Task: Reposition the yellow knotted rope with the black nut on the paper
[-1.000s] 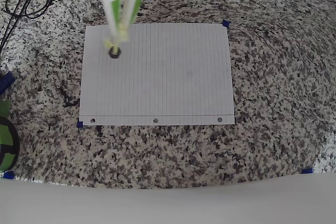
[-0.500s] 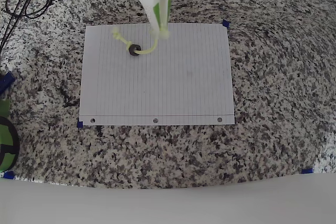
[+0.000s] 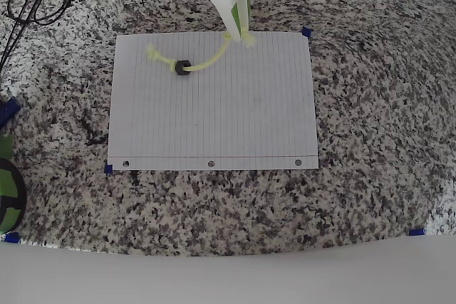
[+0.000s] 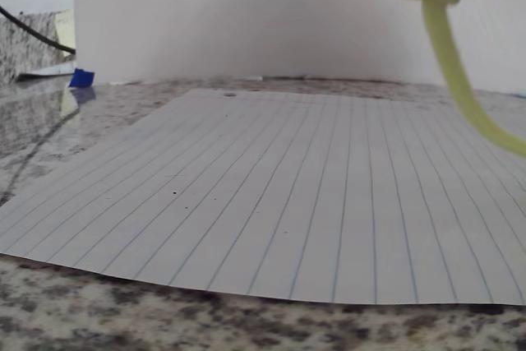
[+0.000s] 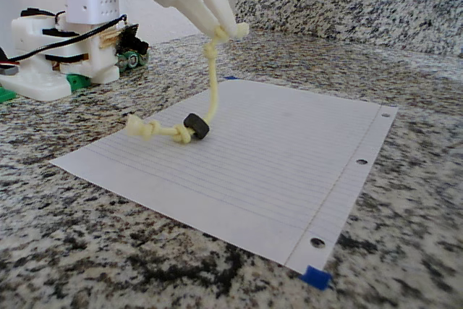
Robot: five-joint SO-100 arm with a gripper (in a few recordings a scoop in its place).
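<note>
Overhead view: end effector (image 3: 241, 33) pinches one knotted tip of the yellow knotted rope (image 3: 203, 64) above the paper's (image 3: 214, 119) far edge; black nut (image 3: 182, 69) and other end rest on paper, far left, granite bench (image 3: 370, 176).

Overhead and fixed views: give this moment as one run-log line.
gripper: shut on yellow knotted rope, one end lifted | black nut: resting on paper | far end: lying on paper

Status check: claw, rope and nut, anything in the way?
Claw shut on one knotted end of the thin yellow knotted rope, lifted. Far end and small black nut rest on the white lined paper. Paper around them bare.
</note>
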